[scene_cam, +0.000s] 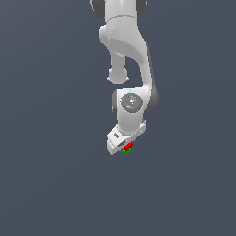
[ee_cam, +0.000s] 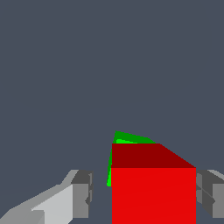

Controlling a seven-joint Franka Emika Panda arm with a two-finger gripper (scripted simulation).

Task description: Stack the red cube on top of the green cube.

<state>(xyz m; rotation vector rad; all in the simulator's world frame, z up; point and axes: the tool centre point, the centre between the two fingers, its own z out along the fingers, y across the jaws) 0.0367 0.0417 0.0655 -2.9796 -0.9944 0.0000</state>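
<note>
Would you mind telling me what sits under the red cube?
The green cube sits beneath the red cube; only a green edge shows. The rest of it, and how squarely they meet, is covered.

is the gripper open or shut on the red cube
Open, it seems: in the wrist view one finger stands clear of the red cube, with the gripper straddling it; contact on the other side is unclear.

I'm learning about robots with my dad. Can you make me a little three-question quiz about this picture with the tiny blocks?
1. True or false: the red cube sits between the two fingers.
2. Which colour peeks out behind the red cube in the wrist view? A) blue B) green C) yellow
3. Fill in: in the exterior view, both cubes lie right under the robot's ____.

Key: 1 true; 2 B, the green cube; 3 gripper.
</note>
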